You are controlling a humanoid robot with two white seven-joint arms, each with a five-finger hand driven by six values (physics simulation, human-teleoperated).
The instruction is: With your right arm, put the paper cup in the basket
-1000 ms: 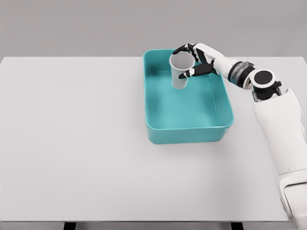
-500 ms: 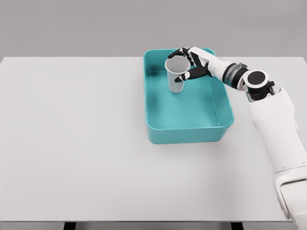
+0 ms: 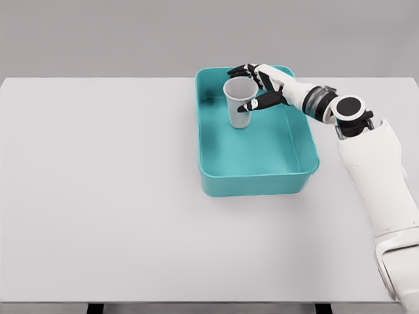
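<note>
A white paper cup (image 3: 239,103) stands upright inside the teal basket (image 3: 254,184), over its back left part. My right hand (image 3: 252,88) reaches in from the right above the basket's far rim. Its fingers (image 3: 262,102) are straightening at the cup's upper right side, so the hand is opening around the cup. Whether the cup's base touches the basket floor I cannot tell. My left arm does not appear in the head view.
The basket sits on a wide white table (image 3: 105,196), right of centre. My right forearm (image 3: 314,99) crosses the basket's back right corner, and the upper arm (image 3: 376,176) runs down the right edge of the picture.
My right hand has carried the cup leftward and slightly lower, deeper into the back left of the basket. The grasp on the cup has loosened.
</note>
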